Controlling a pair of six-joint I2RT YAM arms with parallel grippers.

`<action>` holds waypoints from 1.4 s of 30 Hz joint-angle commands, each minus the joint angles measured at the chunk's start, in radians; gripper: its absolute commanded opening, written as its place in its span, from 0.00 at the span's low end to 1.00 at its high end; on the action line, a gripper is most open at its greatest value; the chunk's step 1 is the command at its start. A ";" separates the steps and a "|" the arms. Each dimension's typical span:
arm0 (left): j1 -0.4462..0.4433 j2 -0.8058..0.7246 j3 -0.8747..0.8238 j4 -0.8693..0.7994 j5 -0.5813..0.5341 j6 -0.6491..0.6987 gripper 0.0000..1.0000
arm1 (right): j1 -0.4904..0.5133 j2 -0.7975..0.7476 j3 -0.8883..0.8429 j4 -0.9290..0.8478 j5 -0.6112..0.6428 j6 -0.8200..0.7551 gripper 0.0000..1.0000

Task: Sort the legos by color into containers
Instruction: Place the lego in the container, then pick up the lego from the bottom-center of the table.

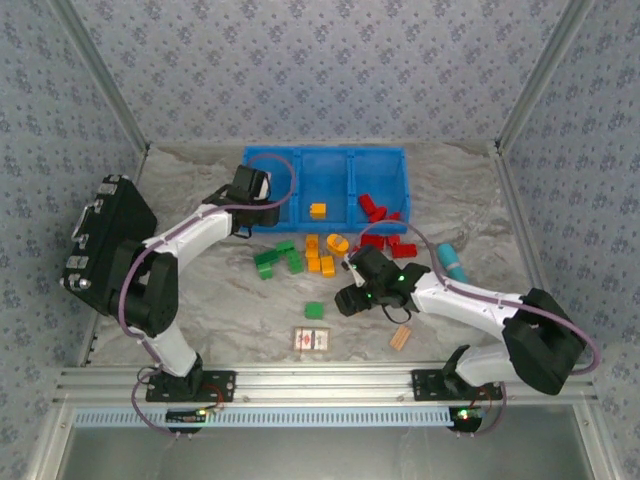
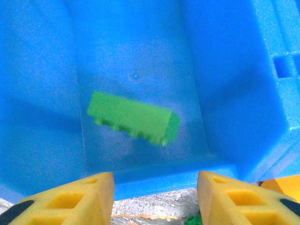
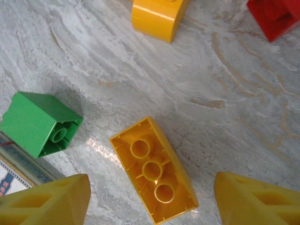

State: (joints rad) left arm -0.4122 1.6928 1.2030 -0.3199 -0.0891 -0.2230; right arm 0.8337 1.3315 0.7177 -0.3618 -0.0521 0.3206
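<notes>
My R gripper (image 3: 152,201) hangs low over the table w/ an orange-yellow brick (image 3: 152,171) straight below it, lying studs-down, hollow side up. The brick's near end sits between my two yellow fingers (image 3: 47,201). Jaws are wide open, holding nothing, and I can't see either pad touching it. The brick's long axis runs diagonal in the wrist view, upper left to lower right, so it's skewed to my closing line. I reckon a small wrist turn is needed first, so the pads meet the long flat sides, not the corners.

A small green cube brick (image 3: 40,123) lies just to the left, apart from the yellow one and right by the printed card (image 3: 11,176). It could get nudged if I swing wide.

From above, the R gripper (image 1: 352,292) is in mid-table, on the near side of the brick pile. The blue tray (image 1: 350,150) is beyond it. The middle bin already holds one orange brick (image 1: 318,210), prob. my target.

My L gripper (image 2: 154,197) hovers over the left bin (image 2: 234,70), also open and empty. A long green brick (image 2: 133,117) shows below it inside that bin, slightly blurred, so resting or dropping I can't tell.
</notes>
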 commanded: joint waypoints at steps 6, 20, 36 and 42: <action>0.009 0.009 0.051 -0.002 0.024 0.017 0.54 | 0.007 0.057 0.028 -0.040 0.044 -0.067 0.76; 0.007 -0.329 -0.017 -0.220 -0.029 0.052 0.61 | 0.001 0.181 0.088 -0.064 0.058 -0.112 0.68; 0.009 -0.653 -0.154 -0.500 -0.125 0.035 0.64 | 0.007 0.268 0.169 -0.115 0.067 -0.132 0.31; 0.009 -0.763 -0.258 -0.542 -0.085 -0.022 0.65 | 0.004 0.258 0.238 -0.180 0.082 -0.137 0.29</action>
State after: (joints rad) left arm -0.4057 0.9741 0.9749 -0.8055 -0.1867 -0.2020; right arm 0.8360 1.5913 0.8993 -0.4751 0.0193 0.1936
